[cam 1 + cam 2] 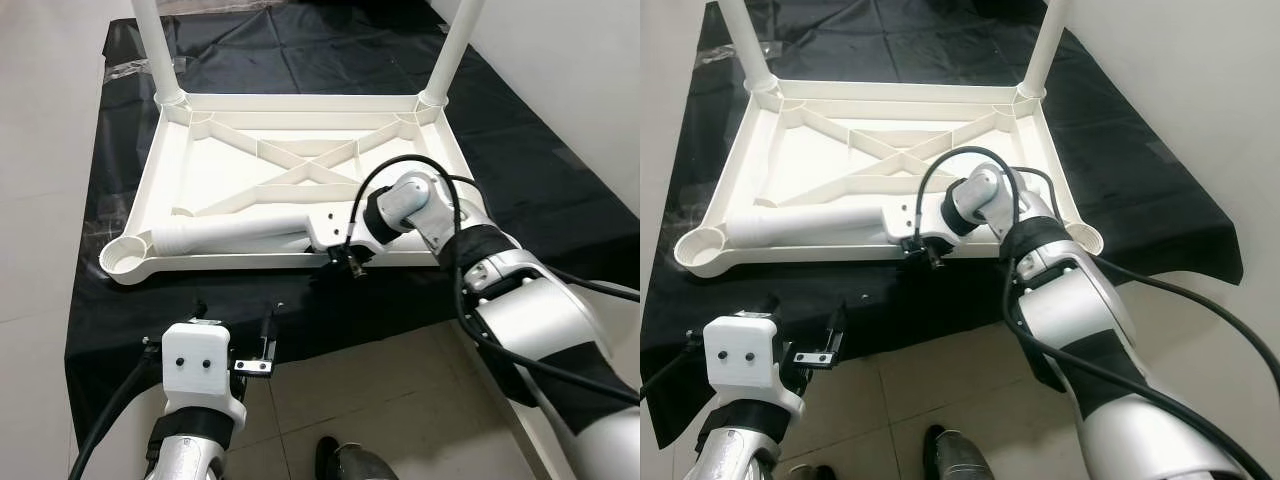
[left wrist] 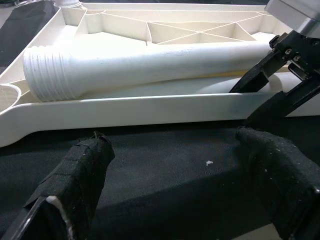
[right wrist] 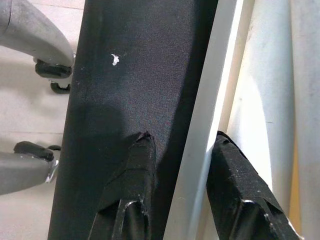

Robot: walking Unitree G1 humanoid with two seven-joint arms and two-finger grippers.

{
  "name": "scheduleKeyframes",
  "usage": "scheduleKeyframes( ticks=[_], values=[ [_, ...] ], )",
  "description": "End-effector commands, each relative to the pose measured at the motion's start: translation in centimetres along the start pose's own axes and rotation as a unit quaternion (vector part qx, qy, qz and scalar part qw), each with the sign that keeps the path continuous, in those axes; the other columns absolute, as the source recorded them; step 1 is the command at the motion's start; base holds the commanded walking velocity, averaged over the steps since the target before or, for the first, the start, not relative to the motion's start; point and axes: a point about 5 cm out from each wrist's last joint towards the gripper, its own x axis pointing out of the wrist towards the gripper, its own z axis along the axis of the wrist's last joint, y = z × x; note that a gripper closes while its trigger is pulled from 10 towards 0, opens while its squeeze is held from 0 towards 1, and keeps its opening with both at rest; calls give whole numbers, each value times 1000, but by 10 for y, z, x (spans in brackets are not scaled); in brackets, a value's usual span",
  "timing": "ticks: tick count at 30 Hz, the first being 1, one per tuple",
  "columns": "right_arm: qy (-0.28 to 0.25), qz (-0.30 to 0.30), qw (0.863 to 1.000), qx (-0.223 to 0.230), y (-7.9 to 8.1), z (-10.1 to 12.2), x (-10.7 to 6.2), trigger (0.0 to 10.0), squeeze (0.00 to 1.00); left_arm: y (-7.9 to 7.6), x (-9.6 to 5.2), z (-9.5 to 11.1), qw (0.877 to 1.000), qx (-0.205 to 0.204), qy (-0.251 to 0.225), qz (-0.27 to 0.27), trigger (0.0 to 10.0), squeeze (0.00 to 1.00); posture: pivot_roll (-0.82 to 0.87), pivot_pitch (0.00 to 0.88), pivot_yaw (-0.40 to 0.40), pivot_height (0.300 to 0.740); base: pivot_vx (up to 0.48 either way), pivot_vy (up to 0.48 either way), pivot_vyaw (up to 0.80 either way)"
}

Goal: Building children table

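On the black cloth (image 1: 250, 320) spread over a table, the white tabletop (image 1: 230, 130) lies upside down, ribs upward, so its corner sockets face up for the legs. In the head views two legs (image 1: 458, 45) already stand screwed into the far corners, while a loose leg (image 1: 230, 236) lies inside the tray along the near rim, its threaded end toward the empty near-left socket (image 1: 125, 258). The right gripper (image 1: 343, 262) reaches in from the right and straddles the near rim beside the leg's plain end. The left gripper (image 1: 238, 335) hovers low over the cloth, just short of the rim.

In the left wrist view, the left fingers (image 2: 82, 172) stand wide apart with nothing between them, facing the leg's threads, likely poised to take that end.

In the right wrist view, the right fingers (image 3: 135, 175) are parted narrowly, one on the cloth side and one inside the tray, the rim between them without clear contact.
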Motion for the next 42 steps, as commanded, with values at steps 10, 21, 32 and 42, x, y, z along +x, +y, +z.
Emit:
scheduleKeyframes(
  ticks=[10, 21, 32, 42],
  values=[
    [1, 14, 1000, -18, 7, 1, 15, 0, 0, -15, -6, -7, 999, -15, 20, -25, 10000, 0, -42, 260, -83, 740, 0, 0, 0],
    [-14, 34, 996, -86, 11, 7, 14, 0, 0, -14, -5, -7, 999, -14, 20, -24, 10000, 0, -42, 265, -81, 740, 0, 0, 0],
    [-8, 31, 990, -138, 7, 14, 9, 0, 0, -15, -5, -8, 999, -14, 22, -25, 10000, 0, -44, 266, -81, 740, 0, 0, 0],
    [-18, -6, 988, -153, -2, 28, 11, 0, 0, -15, -6, -8, 999, -14, 22, -24, 10000, 0, -40, 269, -82, 740, 0, 0, 0]
  ],
)
